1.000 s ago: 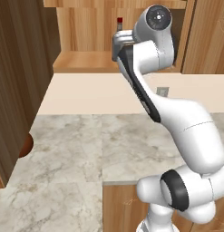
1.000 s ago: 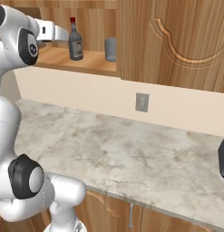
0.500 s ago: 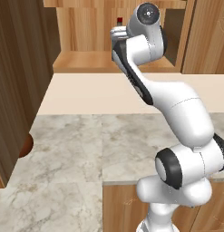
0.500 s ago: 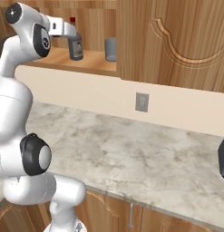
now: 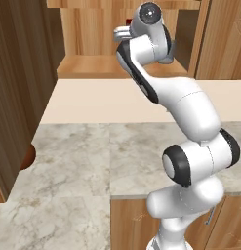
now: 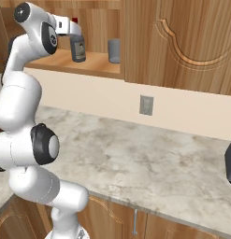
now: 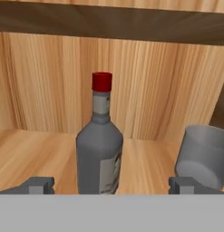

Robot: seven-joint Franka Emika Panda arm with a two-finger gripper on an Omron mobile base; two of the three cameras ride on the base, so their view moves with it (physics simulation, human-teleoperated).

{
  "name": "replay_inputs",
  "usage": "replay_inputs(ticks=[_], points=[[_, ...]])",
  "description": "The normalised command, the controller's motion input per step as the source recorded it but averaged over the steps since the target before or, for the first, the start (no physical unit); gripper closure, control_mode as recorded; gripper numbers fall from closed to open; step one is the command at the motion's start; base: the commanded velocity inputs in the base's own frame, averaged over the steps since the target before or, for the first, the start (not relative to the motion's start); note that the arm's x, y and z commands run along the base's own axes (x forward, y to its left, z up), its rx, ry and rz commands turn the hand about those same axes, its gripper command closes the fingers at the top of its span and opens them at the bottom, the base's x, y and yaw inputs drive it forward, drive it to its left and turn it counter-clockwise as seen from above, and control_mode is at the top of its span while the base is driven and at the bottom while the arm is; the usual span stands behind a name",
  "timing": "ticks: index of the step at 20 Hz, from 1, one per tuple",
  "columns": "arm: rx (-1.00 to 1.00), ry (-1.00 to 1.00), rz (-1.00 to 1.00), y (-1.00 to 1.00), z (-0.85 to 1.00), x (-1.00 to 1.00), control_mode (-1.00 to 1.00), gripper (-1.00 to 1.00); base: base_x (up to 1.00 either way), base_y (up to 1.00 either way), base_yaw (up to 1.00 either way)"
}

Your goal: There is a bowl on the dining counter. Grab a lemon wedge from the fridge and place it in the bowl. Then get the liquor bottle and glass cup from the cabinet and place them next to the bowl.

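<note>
The liquor bottle (image 7: 99,149), dark grey with a red cap, stands upright on the cabinet (image 6: 96,65) shelf. The glass cup (image 7: 204,154) stands to its right on the same plank. My gripper (image 7: 111,186) is open, with one fingertip (image 7: 36,185) showing wide to the left of the bottle and the other wide to the right. The bottle sits centred ahead of them, and neither tip touches it. From the right base view, my gripper (image 6: 75,33) hovers at the shelf's front, close to the liquor bottle (image 6: 78,48), with the glass cup (image 6: 114,50) further right. My arm hides most of the bottle in the left base view.
A marbled counter (image 6: 135,158) runs below the cabinet, with a wall outlet (image 6: 146,105) above it. A carved cabinet door (image 6: 182,42) is shut to the right of the shelf. A dark wood panel (image 5: 14,88) stands on the left, and a dark rounded object (image 6: 230,161) at the right edge.
My arm has stretched forward and up toward the shelf, bringing the hand closer to the bottle. The jaws stayed open. Bottle and cup have not moved.
</note>
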Motion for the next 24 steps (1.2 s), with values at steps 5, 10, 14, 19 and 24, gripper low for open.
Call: replay_inputs(ticks=[5, 10, 14, 19, 24], points=[[0.00, 0.00, 0.00, 0.00, -0.10, 0.47, -1.00, -1.00, 0.00, 0.00, 0.00], [0.00, 0.00, 0.00, 0.00, -0.08, 0.43, -1.00, -1.00, 0.00, 0.00, 0.00], [0.01, 0.00, 0.00, 0.00, -0.09, 0.50, -1.00, -1.00, 0.00, 0.00, 0.00], [0.02, 0.00, 0.00, 0.00, -0.08, 0.47, -1.00, -1.00, 0.00, 0.00, 0.00], [0.01, 0.00, 0.00, 0.00, -0.08, 0.43, -1.00, -1.00, 0.00, 0.00, 0.00]])
